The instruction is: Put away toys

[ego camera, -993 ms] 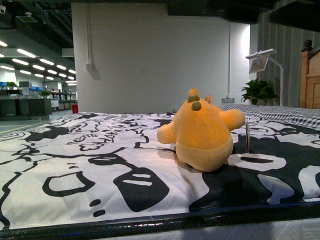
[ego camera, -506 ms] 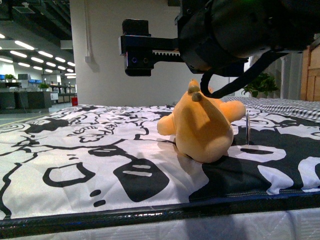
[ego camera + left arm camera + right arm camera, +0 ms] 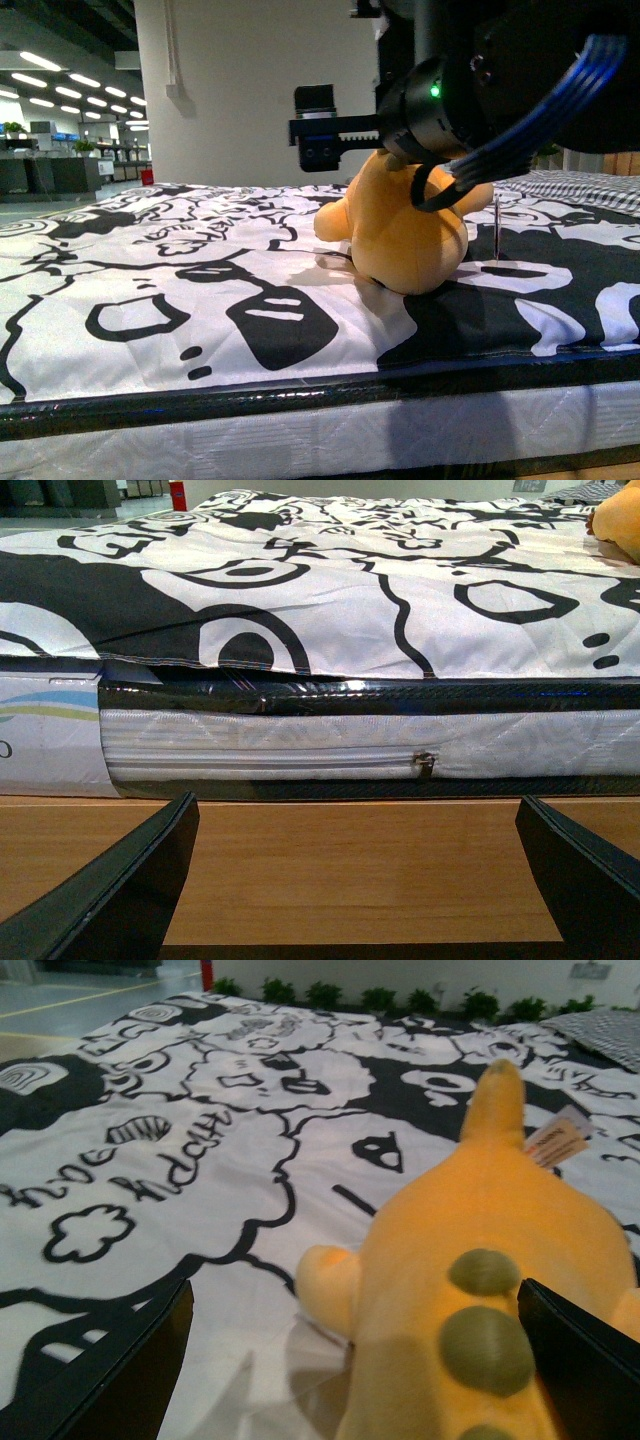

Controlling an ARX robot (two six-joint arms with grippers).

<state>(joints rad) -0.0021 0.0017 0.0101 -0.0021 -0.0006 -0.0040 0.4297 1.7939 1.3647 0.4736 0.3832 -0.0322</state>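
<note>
The toy [image 3: 405, 240], a small orange-yellow plush with olive spots on its back, lies on the black-and-white patterned bedspread [image 3: 200, 290], right of centre. My right gripper [image 3: 375, 135] hangs at its top, on the near side, open. In the right wrist view the toy [image 3: 480, 1290] fills only the right part of the space between the spread fingers [image 3: 110, 1380], nearer the right one, with a paper tag near its tail. My left gripper [image 3: 355, 880] is open and holds nothing, low down beside the bed. An edge of the toy [image 3: 620, 520] shows far off in that view.
The mattress side [image 3: 300, 755] with a zipper pull [image 3: 425, 765] rises above a wooden bed-frame ledge [image 3: 350, 850]. A thin clear upright rod [image 3: 496, 230] stands right beside the toy. Grey checked bedding [image 3: 585, 185] lies at the back right.
My right arm has come into view from above and dropped lower over the toy. The front camera itself has sunk, showing more of the mattress side.
</note>
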